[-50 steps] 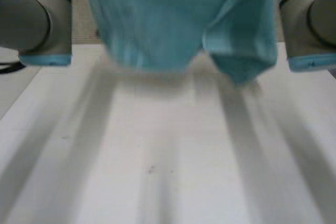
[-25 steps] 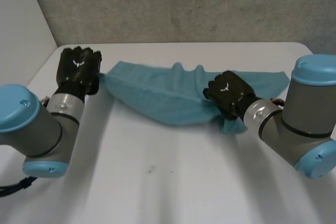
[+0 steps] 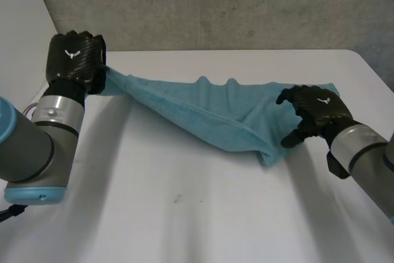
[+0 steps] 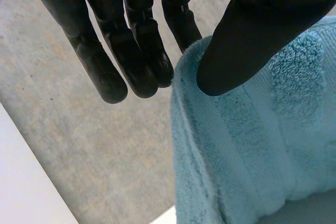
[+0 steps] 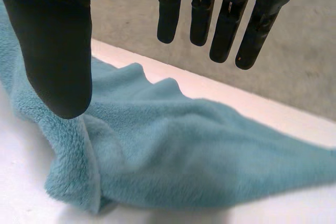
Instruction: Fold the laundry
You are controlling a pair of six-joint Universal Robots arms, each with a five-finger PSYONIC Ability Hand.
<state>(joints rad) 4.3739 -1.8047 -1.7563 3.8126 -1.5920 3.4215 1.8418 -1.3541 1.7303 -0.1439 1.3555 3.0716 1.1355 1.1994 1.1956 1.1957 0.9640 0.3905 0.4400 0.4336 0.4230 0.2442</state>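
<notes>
- White table bears a bunched blue towel; right hand hovers above it, fingers spread
- Left hand pinches one raised corner; a lone pull may drag creases or slip

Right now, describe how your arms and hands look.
The left arm and right arm are thick grey tubes; the left shows a light-blue cap. The left hand and right hand are black, each with a white mark on its back.

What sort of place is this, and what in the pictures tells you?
Probably a robotics lab or test room, not a home: a white table, a plain grey wall behind it, and a robot's left hand holding a blue towel, right hand near it.
</notes>
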